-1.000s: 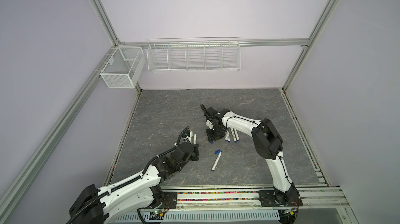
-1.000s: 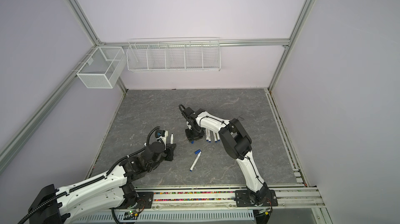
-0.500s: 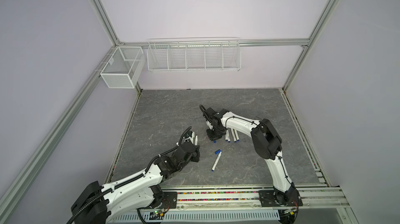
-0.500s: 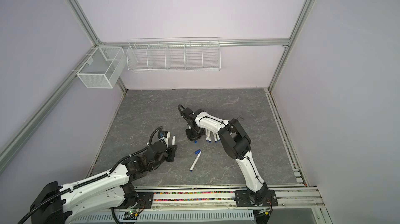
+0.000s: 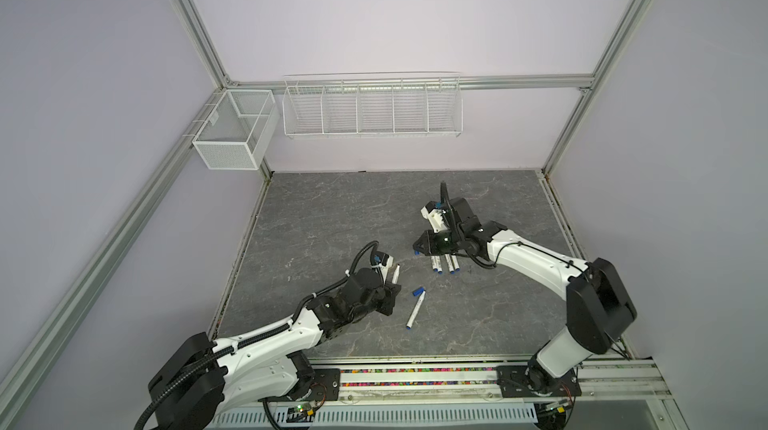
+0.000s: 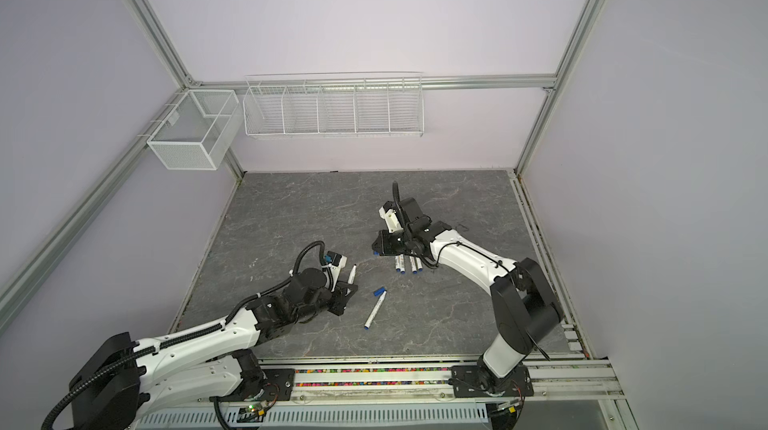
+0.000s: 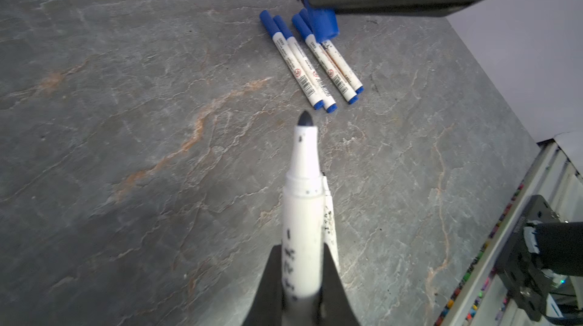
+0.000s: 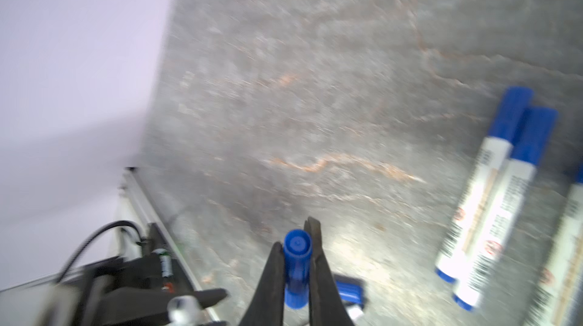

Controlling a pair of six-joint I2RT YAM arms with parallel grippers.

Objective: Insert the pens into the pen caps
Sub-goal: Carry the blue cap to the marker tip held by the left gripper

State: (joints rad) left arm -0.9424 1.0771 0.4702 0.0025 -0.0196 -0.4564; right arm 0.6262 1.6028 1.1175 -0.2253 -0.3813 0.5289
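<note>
In a top view the left claw (image 5: 393,287) is closed on an uncapped pen (image 5: 396,273), tip jutting beyond it. Left wrist: barrel looks light, stiff, slick (hold mid-barrel, I judge). Right wrist: right claw (image 8: 295,245) pinches a small cap (image 8: 296,274).

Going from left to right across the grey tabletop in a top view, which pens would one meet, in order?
The uncapped pen gripped in the left hand → the lone uncapped pen lying by itself → the cluster of capped pens.
</note>
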